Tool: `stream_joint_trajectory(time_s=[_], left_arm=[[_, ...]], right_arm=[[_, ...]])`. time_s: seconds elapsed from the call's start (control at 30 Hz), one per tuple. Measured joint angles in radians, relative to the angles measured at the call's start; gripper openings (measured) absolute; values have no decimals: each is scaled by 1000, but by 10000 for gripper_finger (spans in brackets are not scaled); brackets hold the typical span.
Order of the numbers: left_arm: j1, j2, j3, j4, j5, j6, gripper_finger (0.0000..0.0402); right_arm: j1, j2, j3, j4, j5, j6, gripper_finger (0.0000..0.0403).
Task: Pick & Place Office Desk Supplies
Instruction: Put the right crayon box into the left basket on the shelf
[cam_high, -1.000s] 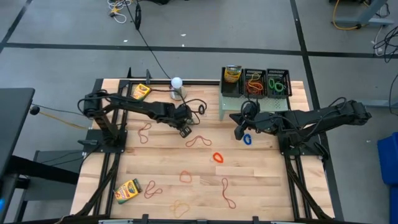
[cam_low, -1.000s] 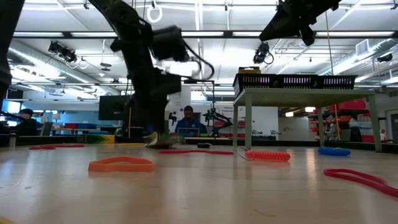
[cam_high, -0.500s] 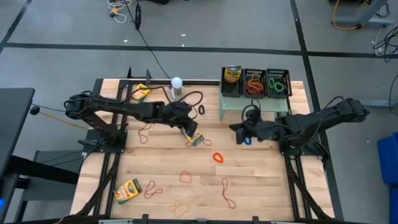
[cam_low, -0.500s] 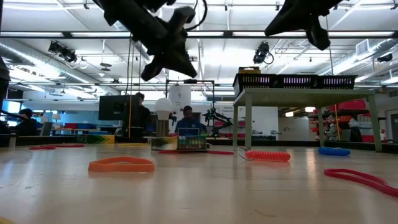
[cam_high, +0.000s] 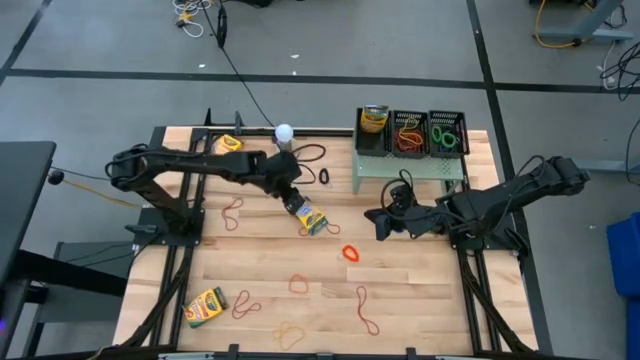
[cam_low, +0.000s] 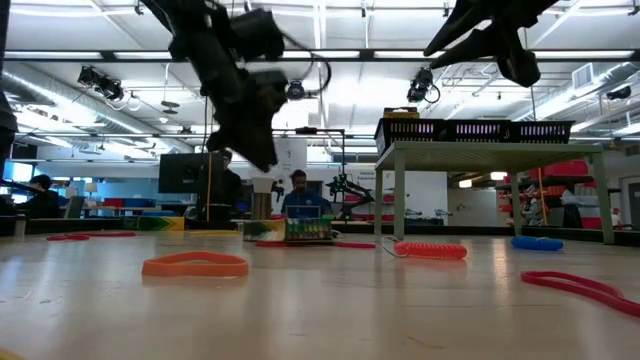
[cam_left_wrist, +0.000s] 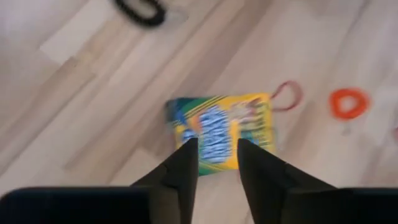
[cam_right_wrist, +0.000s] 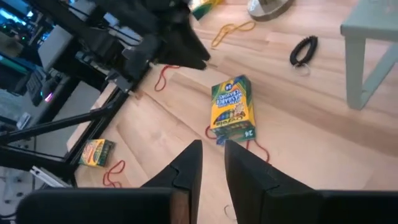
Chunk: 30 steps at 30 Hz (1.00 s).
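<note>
— Starting with the biggest thing: what carries it all?

— A pale wooden surface (cam_high: 420, 290) on a grey floor, with a hall of ceiling lights and a seated person behind it in the low view. At its far right, a pale green riser (cam_high: 452, 166) bears three black mesh baskets (cam_high: 410, 132).

— And the loose supplies?

— One crayon box (cam_high: 313, 220) lies flat near the middle, on a red band. A second crayon box (cam_high: 206, 307) lies at the near left corner, and a third one (cam_high: 227, 145) at the far left. Rubber bands are scattered about, among them an orange loop (cam_high: 351, 253).

— The arms?

— The left gripper (cam_high: 291, 201) hangs just above the middle box, its fingers (cam_left_wrist: 186, 163) parted and holding nothing. The right gripper (cam_high: 374, 222) hovers right of that box, fingers slightly apart, also empty.

— What differs from a second ago?

— The middle box was not lying there then; only the red band was. The left gripper was shut. The blue band near the right gripper no longer shows.
</note>
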Motion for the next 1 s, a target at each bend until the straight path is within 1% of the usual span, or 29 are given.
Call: stream_joint_trajectory(time_s=[0.07,0.17,0.23,0.33,0.47,0.63,0.7,0.77,0.87,1.0], left_arm=[[33,36,0,-3,44,36,136],[55,95,0,-1,81,78,153],[55,135,0,1,78,102,162],[55,175,-1,1,41,115,176],[62,213,-1,23,70,112,191],[62,242,0,48,71,140,190],[62,249,1,59,100,154,175],[63,250,1,66,145,166,149],[62,250,0,67,193,159,96],[63,250,0,70,218,154,22]], right_arm=[[-1,0,0,13,0,-20,77],[0,0,0,30,0,-44,78],[0,0,0,37,0,-58,78],[-1,0,0,37,1,-58,78],[0,0,0,37,1,-61,78],[-1,-1,0,38,7,-70,78],[0,-1,0,39,7,-77,78],[0,-1,0,40,7,-81,78],[-1,-1,0,41,6,-81,78],[0,-1,-1,30,-11,-74,78]])
